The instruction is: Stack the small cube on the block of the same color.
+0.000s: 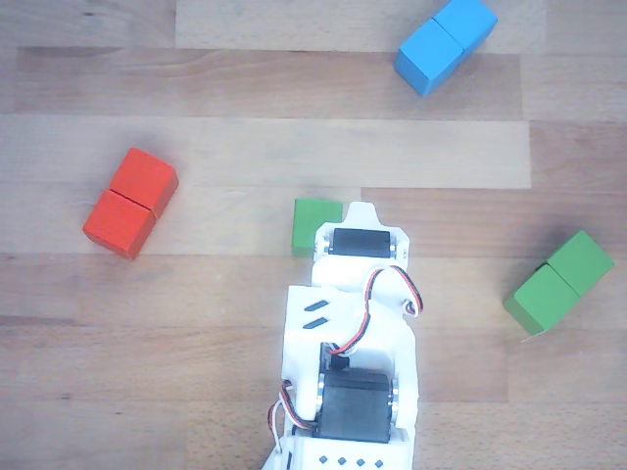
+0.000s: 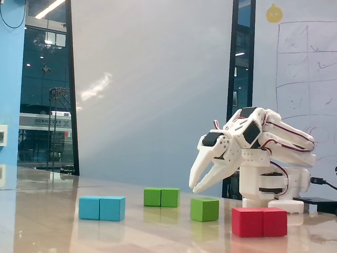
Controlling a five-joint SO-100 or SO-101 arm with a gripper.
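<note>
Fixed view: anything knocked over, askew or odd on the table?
Nothing stands out. The blue oblong wooden block, green oblong wooden block, small green wooden cube and red oblong wooden block all lie flat and apart; the white gripper hangs above the table, holding nothing.

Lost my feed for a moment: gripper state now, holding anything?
Gripper: shut and empty, poised above the small green cube, not touching it.
</note>
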